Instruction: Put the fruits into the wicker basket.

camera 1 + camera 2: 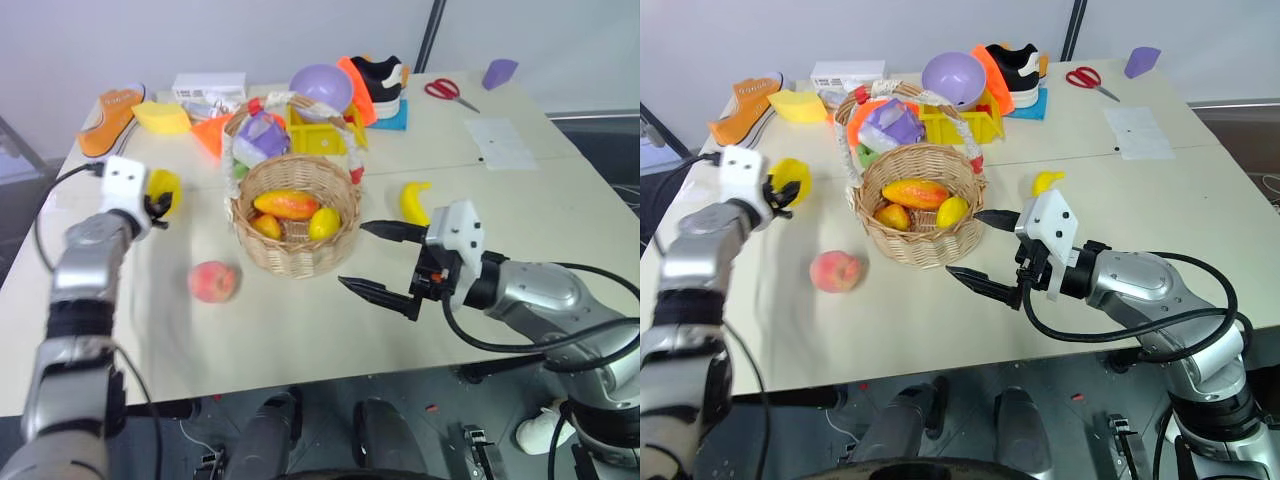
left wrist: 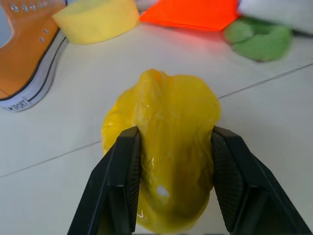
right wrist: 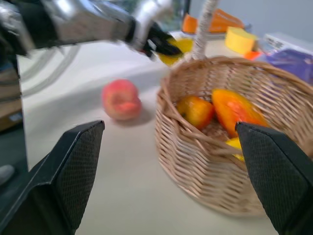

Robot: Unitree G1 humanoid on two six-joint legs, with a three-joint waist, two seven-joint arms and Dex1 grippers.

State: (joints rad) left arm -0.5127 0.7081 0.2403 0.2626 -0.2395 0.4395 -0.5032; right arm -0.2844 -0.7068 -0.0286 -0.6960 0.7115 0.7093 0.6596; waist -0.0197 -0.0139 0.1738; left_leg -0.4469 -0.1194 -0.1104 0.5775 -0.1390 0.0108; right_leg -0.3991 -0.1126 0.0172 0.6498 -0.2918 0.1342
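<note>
My left gripper (image 1: 155, 207) is shut on the ribbed yellow star fruit (image 2: 166, 122), holding it just above the table at the left. Its black fingers (image 2: 122, 176) press both sides of the fruit. A pink-red peach (image 1: 213, 281) lies on the table left of the wicker basket (image 1: 300, 255), which holds several orange and yellow fruits. The yellow banana (image 1: 413, 202) lies to the basket's right. My right gripper (image 1: 353, 255) is open and empty beside the basket's front right, pointing at it; its wrist view shows the basket (image 3: 210, 161) and the peach (image 3: 121, 99).
Behind the basket stand a yellow bin (image 1: 320, 135), a lilac bowl (image 1: 322, 85) and a purple-and-white packet (image 1: 262, 138). An orange shoe (image 1: 110, 118), a yellow wedge block (image 1: 162, 118), a black shoe (image 1: 380, 85), scissors (image 1: 450, 92) and a paper sheet (image 1: 505, 143) lie along the far side.
</note>
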